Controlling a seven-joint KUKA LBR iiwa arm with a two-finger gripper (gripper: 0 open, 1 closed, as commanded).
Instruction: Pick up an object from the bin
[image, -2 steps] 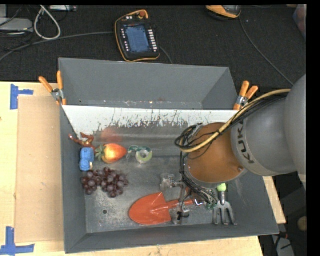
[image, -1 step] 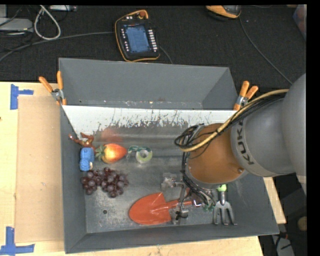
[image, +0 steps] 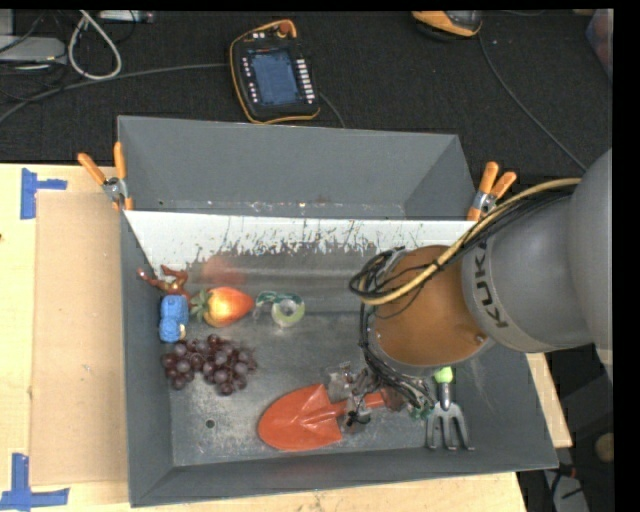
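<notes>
I'm working in what looks like a robotics lab cell. A big grey arm (image: 540, 275) marked KUKA leans over a grey metal bin (image: 290, 150). An orange-rimmed teach pendant (image: 275, 72) lies on the dark surface behind, with loose cables (image: 95, 45) nearby.

Grapes (image: 210, 363) left of trowel (image: 295, 420)

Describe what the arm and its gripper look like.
The arm is a rounded silver-grey link with black KUKA lettering. A rounded orange cover caps its wrist, looped by black and yellow cables. The gripper is small, of dark and bare metal.
</notes>
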